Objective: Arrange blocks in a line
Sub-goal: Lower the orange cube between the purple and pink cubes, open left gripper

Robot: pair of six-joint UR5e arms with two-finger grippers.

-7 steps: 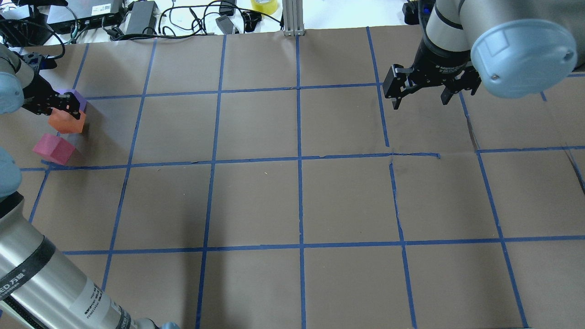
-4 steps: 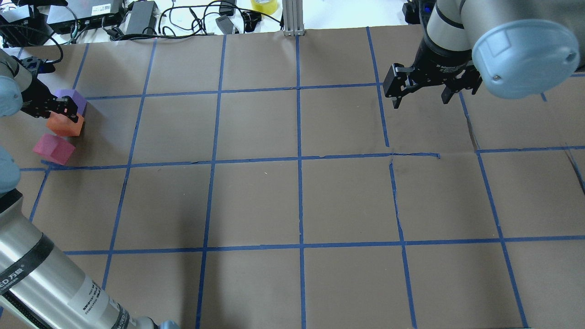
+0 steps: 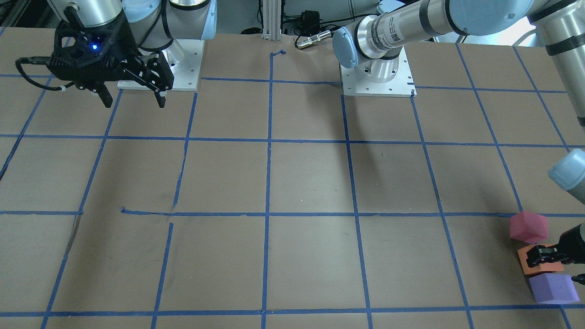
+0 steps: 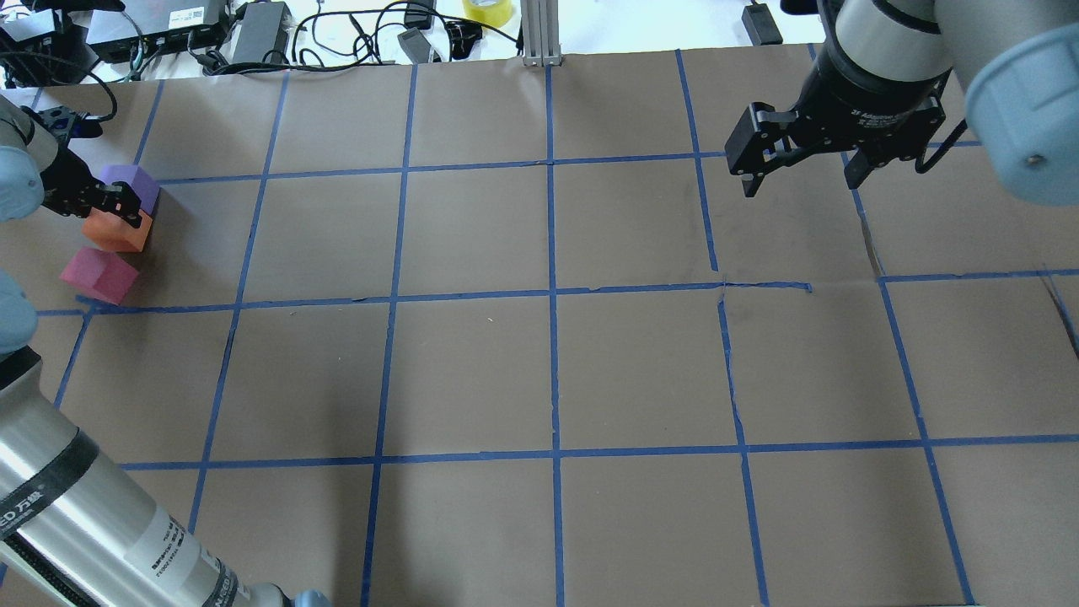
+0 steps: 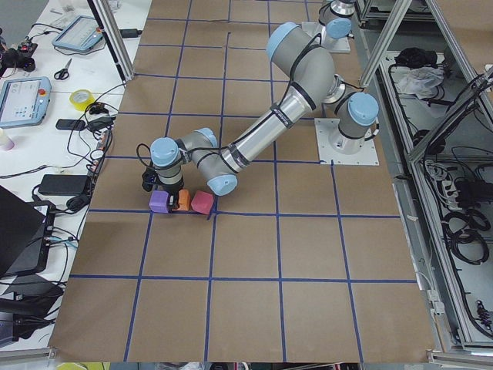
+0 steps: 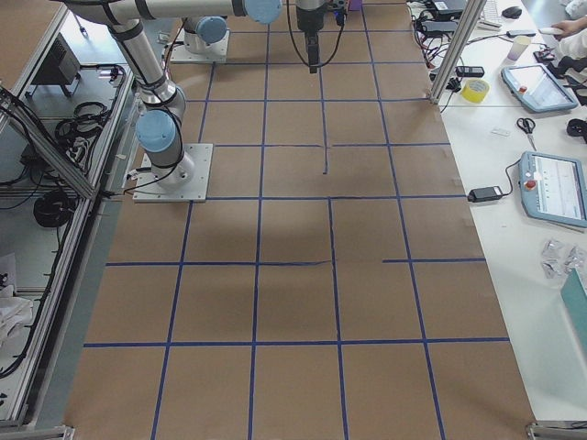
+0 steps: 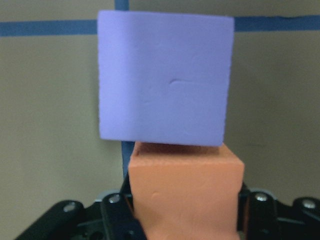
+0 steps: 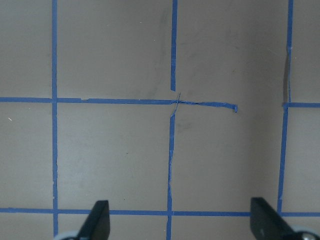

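while the left gripper (image 4: pixel 118 212) clamps the orange block (image 4: pixel 114 237) just beside the purple block (image 4: pixel 128 179), pinkish-red block (image 4: pixel 99 276) near, the right gripper (image 4: pixel 801 181) hangs wide open.

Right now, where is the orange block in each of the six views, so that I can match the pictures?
Front-facing: orange block, bottom right.
Overhead: orange block, far left.
Exterior left: orange block, left of centre.
Exterior right: not in it.
Left wrist: orange block, bottom centre.
Right wrist: not in it.
Shared landmark: the purple block next to it.
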